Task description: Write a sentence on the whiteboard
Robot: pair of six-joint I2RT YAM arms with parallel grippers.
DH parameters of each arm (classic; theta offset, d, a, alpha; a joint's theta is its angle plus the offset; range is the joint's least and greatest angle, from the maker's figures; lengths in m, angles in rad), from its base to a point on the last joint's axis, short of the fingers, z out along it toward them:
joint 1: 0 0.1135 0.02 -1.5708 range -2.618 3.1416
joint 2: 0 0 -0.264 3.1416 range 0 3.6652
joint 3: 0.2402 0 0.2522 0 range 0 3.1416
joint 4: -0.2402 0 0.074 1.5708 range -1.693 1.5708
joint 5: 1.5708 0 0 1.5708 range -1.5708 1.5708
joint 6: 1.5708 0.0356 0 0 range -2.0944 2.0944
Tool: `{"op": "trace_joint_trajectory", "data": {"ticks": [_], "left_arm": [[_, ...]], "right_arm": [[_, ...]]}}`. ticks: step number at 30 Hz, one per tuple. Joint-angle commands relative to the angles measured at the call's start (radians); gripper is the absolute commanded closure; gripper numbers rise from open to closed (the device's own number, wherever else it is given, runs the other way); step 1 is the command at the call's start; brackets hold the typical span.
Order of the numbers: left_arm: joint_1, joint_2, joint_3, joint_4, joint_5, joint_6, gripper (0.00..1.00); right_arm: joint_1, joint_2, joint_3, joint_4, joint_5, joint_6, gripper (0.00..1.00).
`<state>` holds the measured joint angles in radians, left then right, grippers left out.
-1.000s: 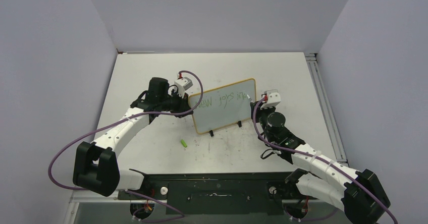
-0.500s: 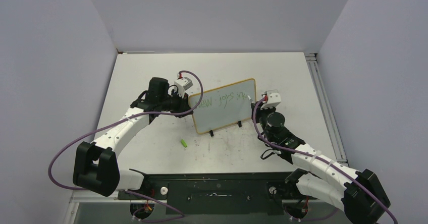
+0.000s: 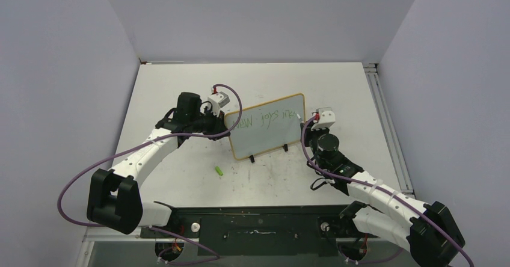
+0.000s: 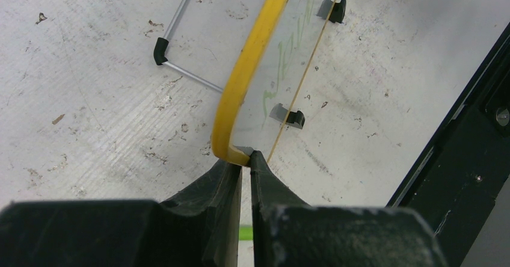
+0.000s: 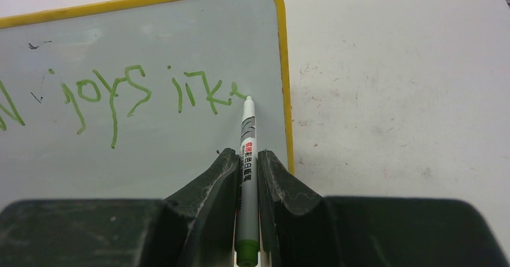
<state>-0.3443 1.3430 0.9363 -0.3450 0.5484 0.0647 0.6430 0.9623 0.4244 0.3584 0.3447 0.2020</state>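
Right fingers: your right gripper [image 5: 246,159] is nearly closed, its two dark fingers [image 5: 211,180] pinching a marker between them.
Marker: the marker [image 5: 246,186] has a white barrel with a green rear end and points away from the wrist. Its tip meets the board face at the end of the last green stroke, close to the board's right edge.
Sentence: the sentence [image 5: 129,92] runs in thin green handwriting across the upper part of the board. You can read "joys", then letters that look like "ik" and a short stroke at the tip. The first word is cut off on the left of the right wrist view.
Left fingers: your left gripper [image 4: 246,159] is almost closed, clamping the board's left edge at a rounded corner of the frame.
Whiteboard: the whiteboard [image 3: 267,128] stands near the middle of the table, leaning back, with its right end farther from you than its left. It sits between the two grippers.
Frame: the frame [image 4: 252,56] looks yellow in both wrist views.
Feet: two small black feet [image 3: 252,158] rest on the table under the near edge.
Rod: a thin bent metal rod [image 4: 180,14] with a black corner props the board from behind.
Green piece: a small green piece [image 3: 219,171] lies on the table, near and left of the board and apart from it.
Table: the table [image 3: 180,86] is white and scuffed.
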Motion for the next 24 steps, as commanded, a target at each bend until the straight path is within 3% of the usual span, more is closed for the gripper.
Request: {"op": "trace_joint_trajectory", "data": {"ticks": [1, 24], "left_arm": [[-0.015, 0.017, 0.021, -0.022, -0.020, 0.029, 1.00], [-0.019, 0.015, 0.020, -0.025, -0.022, 0.029, 1.00]], "right_arm": [[-0.001, 0.018, 0.041, 0.053, 0.016, -0.015, 0.95], [0.003, 0.024, 0.067, 0.084, -0.014, -0.039, 0.95]]}}
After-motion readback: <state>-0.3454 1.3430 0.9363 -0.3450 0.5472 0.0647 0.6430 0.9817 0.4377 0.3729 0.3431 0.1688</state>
